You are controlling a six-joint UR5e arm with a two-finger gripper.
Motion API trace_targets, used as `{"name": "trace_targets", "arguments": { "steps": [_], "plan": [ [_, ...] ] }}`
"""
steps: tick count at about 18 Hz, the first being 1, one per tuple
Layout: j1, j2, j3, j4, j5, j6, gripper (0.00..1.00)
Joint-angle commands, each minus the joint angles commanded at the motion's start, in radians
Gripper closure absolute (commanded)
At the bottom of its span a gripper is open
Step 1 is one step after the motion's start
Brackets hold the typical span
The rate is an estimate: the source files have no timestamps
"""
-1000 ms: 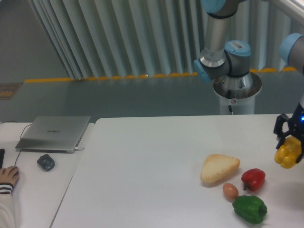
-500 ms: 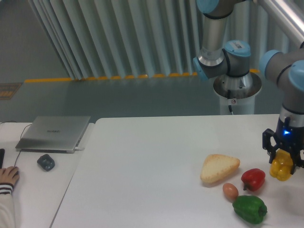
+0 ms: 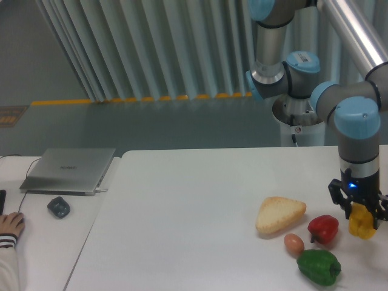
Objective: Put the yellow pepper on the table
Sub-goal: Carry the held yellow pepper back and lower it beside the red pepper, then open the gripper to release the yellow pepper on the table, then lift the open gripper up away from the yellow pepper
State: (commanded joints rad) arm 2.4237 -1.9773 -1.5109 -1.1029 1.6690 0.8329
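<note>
Gripper (image 3: pixel 362 213) — fingers clamped on the yellow pepper (image 3: pixel 362 222), held over the table (image 3: pixel 182 212) near its right edge. Red pepper (image 3: pixel 323 229) just beside it at 9 o'clock. Green pepper (image 3: pixel 318 266) at 7 o'clock of the yellow one; egg (image 3: pixel 294 244) and bread wedge (image 3: pixel 279 214) further left — both resting on the tabletop.

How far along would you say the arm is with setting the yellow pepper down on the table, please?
Done: the yellow pepper is grasped and carried over the table, just right of the red pepper. In hand: the gripper holds it between its fingers, over the surface; I cannot tell whether it touches. Left: lowering it fully, opening the fingers and retreating.
</note>
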Motion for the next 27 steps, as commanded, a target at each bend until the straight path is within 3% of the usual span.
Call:
{"name": "trace_targets", "arguments": {
  "steps": [6,10,11,12,21,27],
  "plan": [
    [-0.005,-0.037,-0.009,-0.003,-0.008,0.0,0.54],
    [-0.009,-0.043,-0.011,-0.003,-0.008,-0.006,0.44],
    [-0.009,-0.043,-0.011,-0.003,-0.008,-0.005,0.28],
    [-0.008,-0.041,-0.011,-0.003,-0.008,0.005,0.0],
    [-0.005,-0.035,-0.003,0.002,-0.008,0.021,0.0],
    [0.0,0.005,0.018,-0.009,-0.024,0.235,0.0]
  ]
}}
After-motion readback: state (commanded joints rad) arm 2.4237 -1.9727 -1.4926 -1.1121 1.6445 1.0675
